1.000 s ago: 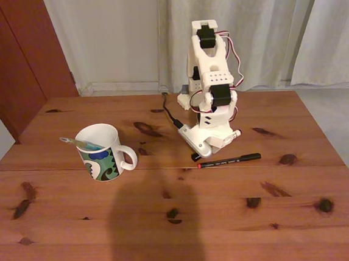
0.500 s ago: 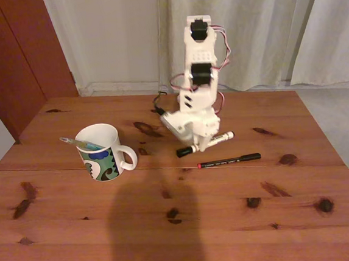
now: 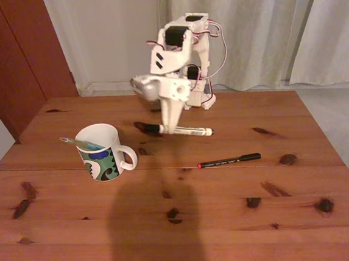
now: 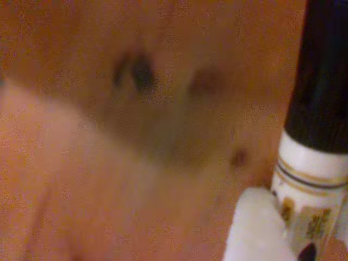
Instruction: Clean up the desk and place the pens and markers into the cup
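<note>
My gripper [image 3: 172,128] is shut on the thick white marker [image 3: 190,131], which hangs level above the desk [image 3: 231,223] with its black cap pointing left. In the wrist view the marker [image 4: 311,179] stands at the right edge, its black cap uppermost, beside a white finger [image 4: 254,231]. The cup [image 3: 101,153] stands on the desk to the left and lower than the gripper. A green-teal pen [image 3: 74,141] leans out of it. The thin black pen [image 3: 229,160] with a red end lies flat on the desk, right of the gripper.
The arm's base [image 3: 196,95] sits at the far edge of the desk, in front of pale curtains [image 3: 263,25]. A dark wooden door [image 3: 15,53] is at the back left. A shadow [image 3: 152,230] falls across the near planks.
The gripper has lifted the marker off the desk and swung up and to the left, towards the cup. The black pen and the cup have not moved.
</note>
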